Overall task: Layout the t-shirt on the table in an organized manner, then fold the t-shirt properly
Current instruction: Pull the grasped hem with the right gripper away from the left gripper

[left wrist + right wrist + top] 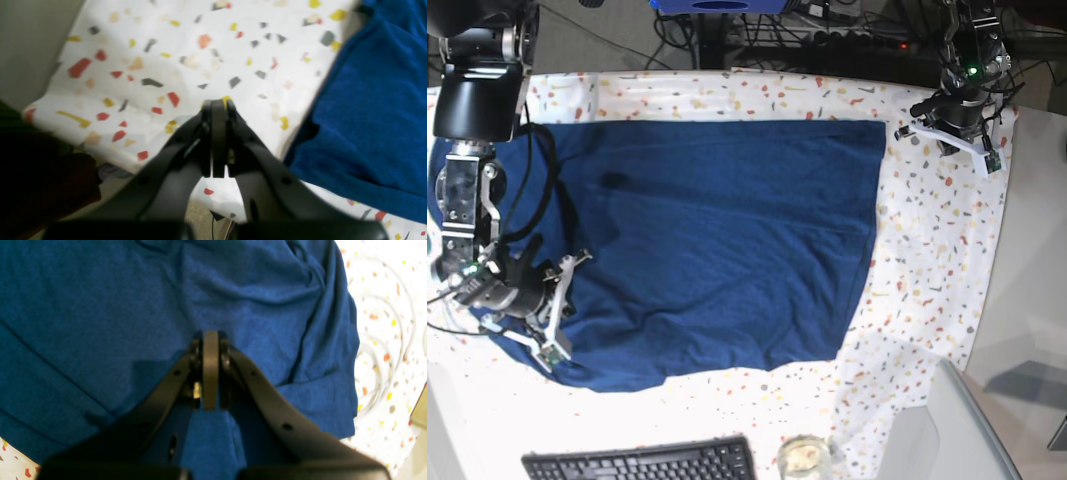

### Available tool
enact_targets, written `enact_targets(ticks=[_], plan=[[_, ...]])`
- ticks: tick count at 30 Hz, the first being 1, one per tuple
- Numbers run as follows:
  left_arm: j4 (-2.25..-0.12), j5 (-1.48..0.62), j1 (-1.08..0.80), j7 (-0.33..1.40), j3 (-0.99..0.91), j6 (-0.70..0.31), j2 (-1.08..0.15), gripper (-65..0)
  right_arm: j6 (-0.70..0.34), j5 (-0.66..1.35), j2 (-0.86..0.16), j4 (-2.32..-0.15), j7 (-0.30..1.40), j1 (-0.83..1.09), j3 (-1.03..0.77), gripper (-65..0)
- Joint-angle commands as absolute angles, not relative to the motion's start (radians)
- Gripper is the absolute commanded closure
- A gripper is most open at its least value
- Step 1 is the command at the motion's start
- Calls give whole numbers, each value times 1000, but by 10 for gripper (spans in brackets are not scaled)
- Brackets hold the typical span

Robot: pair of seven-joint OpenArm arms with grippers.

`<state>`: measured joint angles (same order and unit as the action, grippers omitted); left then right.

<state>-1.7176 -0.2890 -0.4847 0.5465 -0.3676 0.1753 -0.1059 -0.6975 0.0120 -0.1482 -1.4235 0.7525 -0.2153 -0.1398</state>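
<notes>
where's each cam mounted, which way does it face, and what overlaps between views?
Left wrist: on the left arm, looking down past the shut left gripper at the table; t-shirt edge alongside.
Right wrist: on the right arm, above the t-shirt; shut right gripper shows.
Base: overhead, both arms visible, keyboard at the bottom.
Shared: t-shirt and table.

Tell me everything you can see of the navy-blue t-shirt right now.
The plain navy-blue soft knit t-shirt lies spread over most of the white terrazzo-flecked table, no print showing. Its far edge looks straight; the near edge is uneven, with creases and gathered folds near one side. The shut right gripper sits over the fabric without gripping it; the shut left gripper is beside the shirt over bare cloth.
</notes>
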Motion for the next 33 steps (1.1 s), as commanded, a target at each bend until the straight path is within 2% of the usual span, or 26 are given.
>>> enact_targets(ticks=[1,33], plan=[[-1736,-283,-486,529,-372,174,-114,0,-698,24,-157,-1437,733,-240,-134,0],[-1736,-283,-478,532,-371,174,-116,0,-698,24,-116,-1435,740,-202,-19,-3]])
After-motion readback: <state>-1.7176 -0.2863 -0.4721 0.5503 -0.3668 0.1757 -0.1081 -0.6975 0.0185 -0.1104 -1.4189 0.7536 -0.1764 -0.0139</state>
